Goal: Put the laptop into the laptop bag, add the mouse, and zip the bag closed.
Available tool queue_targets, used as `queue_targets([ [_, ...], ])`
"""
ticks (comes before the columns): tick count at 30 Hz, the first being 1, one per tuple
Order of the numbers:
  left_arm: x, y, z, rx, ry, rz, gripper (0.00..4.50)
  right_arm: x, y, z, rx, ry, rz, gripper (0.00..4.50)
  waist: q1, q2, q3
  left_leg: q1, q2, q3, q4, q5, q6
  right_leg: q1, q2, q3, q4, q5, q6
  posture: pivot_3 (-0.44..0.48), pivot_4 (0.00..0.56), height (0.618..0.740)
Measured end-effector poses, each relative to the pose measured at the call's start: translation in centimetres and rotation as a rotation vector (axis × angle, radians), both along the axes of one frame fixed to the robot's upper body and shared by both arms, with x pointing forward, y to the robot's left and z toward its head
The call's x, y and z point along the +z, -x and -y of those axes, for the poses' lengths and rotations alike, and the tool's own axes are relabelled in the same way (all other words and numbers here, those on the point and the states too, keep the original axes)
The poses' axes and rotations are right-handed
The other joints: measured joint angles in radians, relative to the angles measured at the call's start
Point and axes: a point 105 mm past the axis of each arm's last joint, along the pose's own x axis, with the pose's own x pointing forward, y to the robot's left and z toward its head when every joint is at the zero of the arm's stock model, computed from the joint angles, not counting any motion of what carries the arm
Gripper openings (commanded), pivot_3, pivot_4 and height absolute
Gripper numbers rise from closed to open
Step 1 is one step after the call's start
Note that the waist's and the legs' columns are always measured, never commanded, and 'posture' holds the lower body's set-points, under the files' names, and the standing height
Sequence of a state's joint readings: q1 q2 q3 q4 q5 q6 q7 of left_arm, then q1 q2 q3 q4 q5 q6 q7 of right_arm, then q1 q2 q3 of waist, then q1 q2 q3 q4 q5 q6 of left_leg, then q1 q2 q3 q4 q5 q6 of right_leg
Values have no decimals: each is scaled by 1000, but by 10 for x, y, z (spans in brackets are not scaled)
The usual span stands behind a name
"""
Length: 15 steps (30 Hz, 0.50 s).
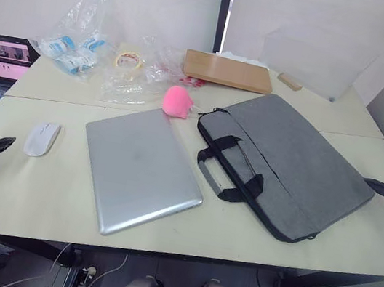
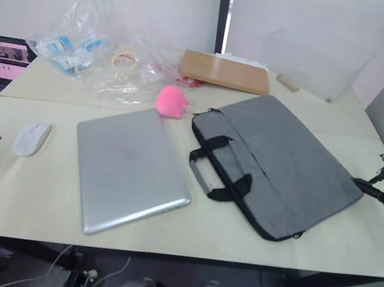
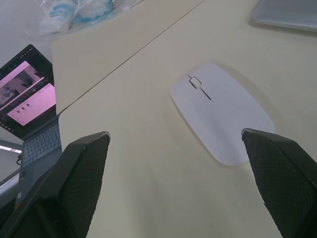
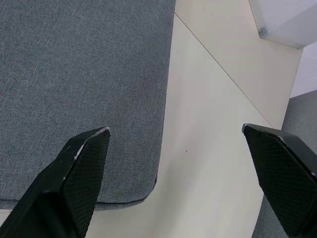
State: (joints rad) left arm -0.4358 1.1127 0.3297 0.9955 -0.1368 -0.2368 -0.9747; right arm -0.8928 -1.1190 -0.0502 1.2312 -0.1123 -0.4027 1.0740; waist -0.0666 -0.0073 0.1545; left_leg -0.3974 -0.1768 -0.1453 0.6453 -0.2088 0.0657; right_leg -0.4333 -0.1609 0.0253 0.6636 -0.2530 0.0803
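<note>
Nearest you, both grippers wait spread and empty at the desk (image 1: 35, 198) edges, which I read as a ready stance before any grasp. Your left gripper (image 3: 183, 183) points at the mouse (image 1: 42, 138) just beyond it; the right gripper (image 4: 176, 183) hovers at the laptop bag's (image 1: 292, 164) right corner. Between them the laptop (image 1: 140, 168) lies flat, lid shut, beside the bag's handles.

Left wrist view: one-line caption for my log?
Open left gripper hovering before the small glossy white oval mouse on the cream table.
</note>
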Motion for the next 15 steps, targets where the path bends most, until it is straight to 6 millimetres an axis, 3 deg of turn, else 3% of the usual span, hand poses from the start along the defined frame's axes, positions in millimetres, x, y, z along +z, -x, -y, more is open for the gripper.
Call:
queue_targets([
  [15, -1, -1, -1, 7, -39, 1, 4484, 0, 0, 1, -5, 3, 6, 4500, 0, 0, 0, 0, 0, 1, 0, 0, 0, 0, 0, 0, 0, 0, 0, 0, 150, 740],
])
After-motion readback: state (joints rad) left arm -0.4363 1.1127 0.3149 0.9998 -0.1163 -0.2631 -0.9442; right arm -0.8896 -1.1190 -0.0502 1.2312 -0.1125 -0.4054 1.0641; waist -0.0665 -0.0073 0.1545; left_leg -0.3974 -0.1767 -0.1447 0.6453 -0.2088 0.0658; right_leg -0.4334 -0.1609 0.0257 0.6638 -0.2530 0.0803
